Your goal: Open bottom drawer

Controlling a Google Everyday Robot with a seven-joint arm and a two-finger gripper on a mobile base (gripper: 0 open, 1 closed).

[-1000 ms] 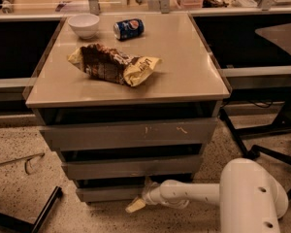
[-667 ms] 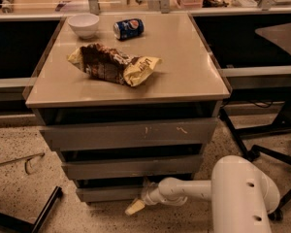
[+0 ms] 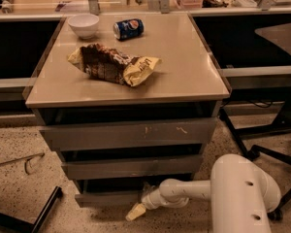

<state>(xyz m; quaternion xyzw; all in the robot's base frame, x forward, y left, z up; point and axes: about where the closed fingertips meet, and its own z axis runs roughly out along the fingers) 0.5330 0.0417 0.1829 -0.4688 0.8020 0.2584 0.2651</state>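
Sitting lowest in stack of three gray fronts: bottom drawer (image 3: 104, 198), plain, handleless, dark gap above its top edge. Gripper (image 3: 137, 210) low at drawer's middle, pale yellowish tip just above speckled floor (image 3: 19, 188). Gripper is open (contact with drawer unclear). White arm (image 3: 194, 191) extends leftward from bulky white housing at lower right. Middle drawer (image 3: 131, 168) and scratched top drawer (image 3: 131, 134) above. On cabinet top (image 3: 184, 67): white bowl (image 3: 84, 24), blue can (image 3: 128, 28) on its side, crumpled snack bag (image 3: 111, 64).
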